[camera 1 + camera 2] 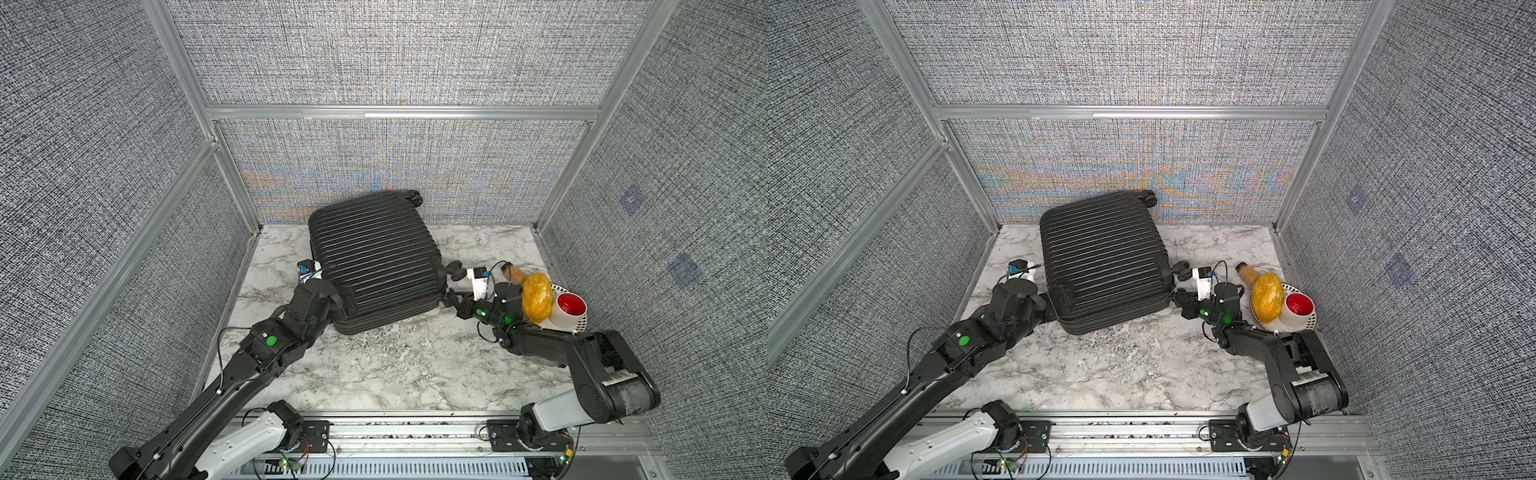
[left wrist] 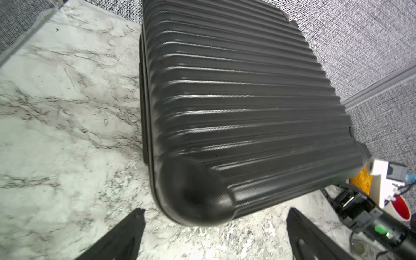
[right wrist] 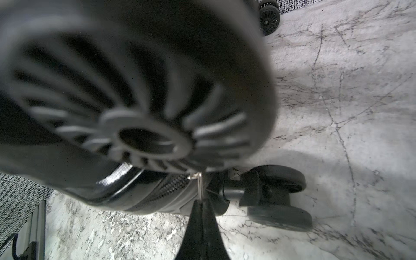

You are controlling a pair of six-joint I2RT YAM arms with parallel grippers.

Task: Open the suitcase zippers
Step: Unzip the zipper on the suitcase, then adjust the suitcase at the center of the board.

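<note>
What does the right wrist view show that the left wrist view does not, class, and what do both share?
Only the right wrist view: the right gripper shut on the silvery zipper pull tab, the zipper track and the spinner wheels. Only the left wrist view: the open left gripper facing a rounded corner of the suitcase, its ribbed top, and a red cup. Both: the suitcase and the marble table.

Suitcase (image 1: 1106, 257) lies flat (ribbed shell up).

The suitcase (image 1: 374, 266) lies on the table (image 1: 395, 374), with a plate (image 1: 581, 323) to its right.
</note>
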